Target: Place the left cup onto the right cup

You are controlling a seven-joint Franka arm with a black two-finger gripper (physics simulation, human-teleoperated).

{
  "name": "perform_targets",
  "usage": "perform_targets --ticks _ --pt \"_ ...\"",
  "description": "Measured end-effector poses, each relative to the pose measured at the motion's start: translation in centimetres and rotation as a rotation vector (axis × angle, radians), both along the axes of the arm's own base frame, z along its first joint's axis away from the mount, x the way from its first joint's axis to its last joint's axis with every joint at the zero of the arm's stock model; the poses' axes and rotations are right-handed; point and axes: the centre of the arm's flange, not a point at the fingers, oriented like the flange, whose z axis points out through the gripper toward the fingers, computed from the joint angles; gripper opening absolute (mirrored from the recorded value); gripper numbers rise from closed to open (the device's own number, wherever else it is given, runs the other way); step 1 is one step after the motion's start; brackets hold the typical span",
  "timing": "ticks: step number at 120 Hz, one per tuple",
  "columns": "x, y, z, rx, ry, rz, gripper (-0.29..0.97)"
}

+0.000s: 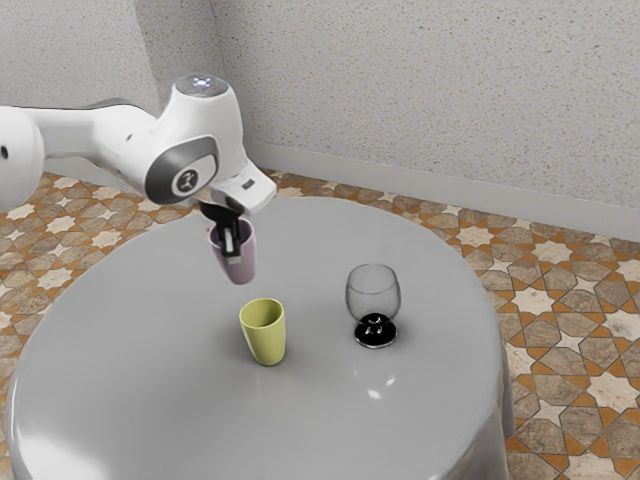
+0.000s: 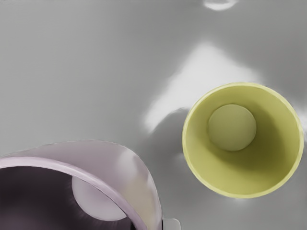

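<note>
A pale purple cup point(image 1: 238, 257) hangs in the air above the round grey table point(image 1: 120, 340), slightly tilted, with my gripper point(image 1: 231, 238) shut on its rim, one finger inside and one outside. A yellow-green cup point(image 1: 264, 331) stands upright on the table, below the purple cup and toward the exterior view's right of it. In the wrist view the purple cup's rim point(image 2: 96, 172) is close under my hand, and the yellow-green cup point(image 2: 243, 139) shows its open mouth beside it, apart from it.
A clear glass on a black base point(image 1: 373, 308) stands on the table to the exterior view's right of the yellow-green cup. The table's edge curves round at the front and right. Patterned floor tiles and a wall lie beyond.
</note>
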Motion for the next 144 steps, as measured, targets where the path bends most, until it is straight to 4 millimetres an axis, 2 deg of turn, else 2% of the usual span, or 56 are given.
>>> perform_targets --ticks 49,62,98,110,133,144 --pt "-1.2 -5.3 0.4 0.02 0.009 -0.033 -0.11" --pt "-1.7 -5.6 0.4 0.019 0.034 -0.013 -0.11" --pt "-2.4 -4.9 -0.1 0.02 0.097 0.063 -0.11" --pt "-2.4 -5.7 0.0 0.026 0.102 0.062 -0.11" --pt "-2.9 -8.5 -0.3 0.037 0.113 0.033 -0.11" --pt "-3.0 -8.9 -0.6 0.041 0.12 0.032 -0.11"
